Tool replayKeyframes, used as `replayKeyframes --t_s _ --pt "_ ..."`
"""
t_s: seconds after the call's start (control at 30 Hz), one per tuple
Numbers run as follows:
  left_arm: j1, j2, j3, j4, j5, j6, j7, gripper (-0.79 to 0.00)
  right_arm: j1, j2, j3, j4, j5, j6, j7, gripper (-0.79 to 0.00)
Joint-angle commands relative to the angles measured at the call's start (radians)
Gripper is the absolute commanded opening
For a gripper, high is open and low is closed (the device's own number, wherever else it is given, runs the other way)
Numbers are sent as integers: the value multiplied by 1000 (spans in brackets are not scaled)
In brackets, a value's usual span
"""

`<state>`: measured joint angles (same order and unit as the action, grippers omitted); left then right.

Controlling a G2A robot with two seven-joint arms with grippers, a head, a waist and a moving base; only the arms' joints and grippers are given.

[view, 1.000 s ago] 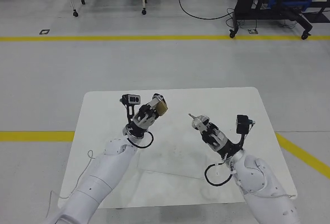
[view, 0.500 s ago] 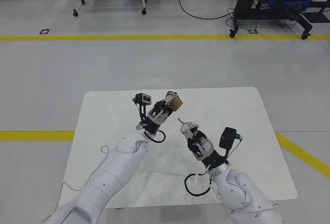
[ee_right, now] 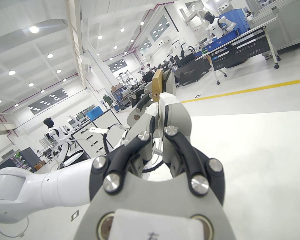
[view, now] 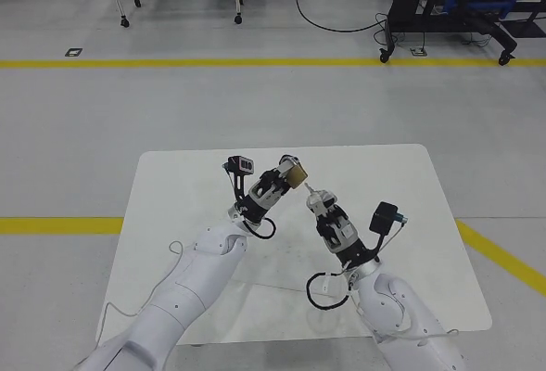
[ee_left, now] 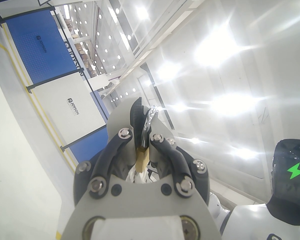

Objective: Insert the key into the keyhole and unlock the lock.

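My left gripper (view: 284, 179) is raised above the middle of the white table (view: 393, 172) and is shut on a brass padlock (view: 296, 172). In the left wrist view the lock's brass body (ee_left: 141, 161) and steel shackle (ee_left: 148, 122) sit between the fingers of the left gripper (ee_left: 143, 116). Just right of it, my right gripper (view: 317, 198) is shut on the key (view: 309, 190), which points at the lock. In the right wrist view the padlock (ee_right: 157, 82) faces me keyhole first. The thin key (ee_right: 160, 113), gripped in the right gripper (ee_right: 162, 102), has its tip right at the keyhole.
Both arms hang over the table's centre, with bare tabletop around them. A yellow floor line (view: 50, 224) runs past the table on both sides. Wheeled carts (view: 449, 28) stand far behind.
Both grippers have come together over the table's middle. The left one carried the lock to the right, and the right one brought the key up to the lock's keyhole.
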<state>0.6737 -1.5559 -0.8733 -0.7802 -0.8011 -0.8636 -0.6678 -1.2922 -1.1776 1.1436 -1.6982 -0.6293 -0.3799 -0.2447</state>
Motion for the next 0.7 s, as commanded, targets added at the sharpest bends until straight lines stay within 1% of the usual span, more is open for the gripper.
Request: replayKeyframes --t_s 0.0,0.4,0.67 --pt "1 -2 -5 1 2 6 -5 -785 1 -2 0 1 1 2 6 -785" --pt "-1 -15 -30 23 9 28 -31 -785 25 -18 -11 21 -4 7 28 -785" --pt "-1 -20 -56 33 6 30 -40 -785 9 -24 -1 3 -30 11 19 -785"
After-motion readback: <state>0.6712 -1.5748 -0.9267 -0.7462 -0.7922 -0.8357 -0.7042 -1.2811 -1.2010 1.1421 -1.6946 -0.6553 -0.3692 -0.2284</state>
